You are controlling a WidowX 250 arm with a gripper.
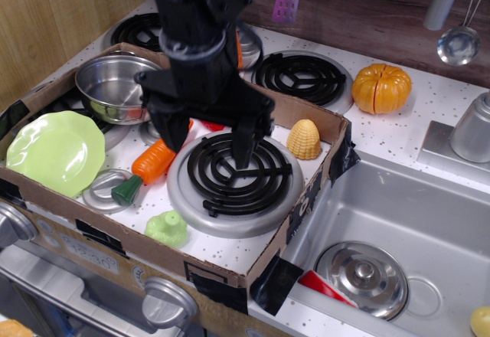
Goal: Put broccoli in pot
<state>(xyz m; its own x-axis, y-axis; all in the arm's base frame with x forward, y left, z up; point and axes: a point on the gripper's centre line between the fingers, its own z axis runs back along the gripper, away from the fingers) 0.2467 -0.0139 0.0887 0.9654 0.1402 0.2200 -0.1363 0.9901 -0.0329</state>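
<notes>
The broccoli (168, 228) is a small pale lime-green lumpy toy lying at the front of the cardboard tray, left of the front burner. The pot (115, 87) is a shiny steel pot at the tray's back left, empty as far as I can see. My black gripper (204, 142) is open and empty, fingers pointing down, hovering over the left part of the front burner (233, 181), above and behind the broccoli. Its left finger (164, 132) overlaps the carrot.
An orange carrot (145, 168) lies between pot and broccoli. A light-green plate (55, 152) sits at left. A yellow corn-like toy (305, 139) is at the tray's right. A pumpkin (380, 88) and the sink with a steel lid (363, 277) are at right.
</notes>
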